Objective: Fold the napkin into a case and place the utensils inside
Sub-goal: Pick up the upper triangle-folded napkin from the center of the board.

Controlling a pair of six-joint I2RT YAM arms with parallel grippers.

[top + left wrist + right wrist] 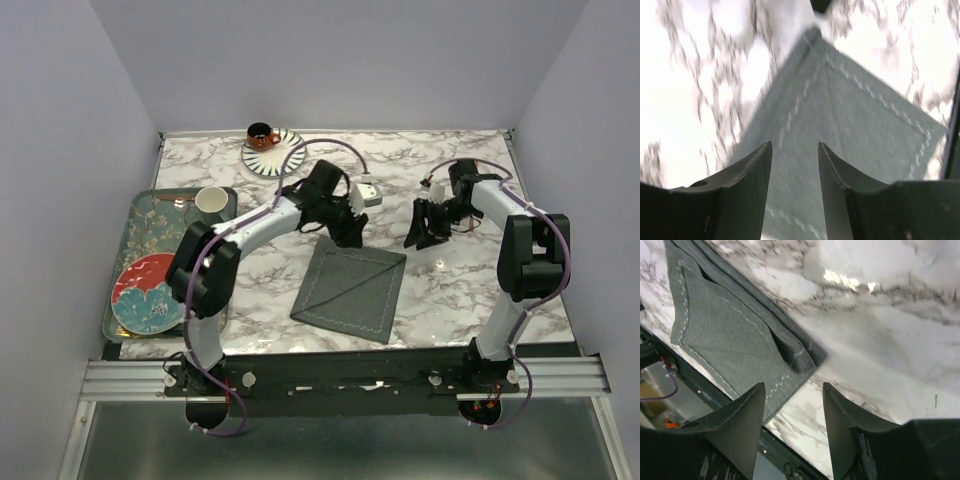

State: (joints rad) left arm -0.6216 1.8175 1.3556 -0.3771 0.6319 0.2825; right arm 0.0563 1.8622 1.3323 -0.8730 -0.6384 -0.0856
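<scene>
Grey napkin (350, 290) beneath downturned left fingers (747, 187)

Napkin (350, 285) on table (455, 295) centre; tray (158, 228) left of it; saucer (287, 160) behind.

The napkin (350, 288) lay folded flat on the marble table (450, 290), pale stitching crossing its dark grey cloth. The left gripper (352, 232) pointed down at its far left corner. The right gripper (425, 232) hung near the far right corner, over bare marble (contact could not be judged from above). A tray (150, 225) at the left carried a white cup (211, 201) and a red plate (148, 293). An orange cup (263, 134) sat on a striped saucer (285, 160) at the back.
</scene>
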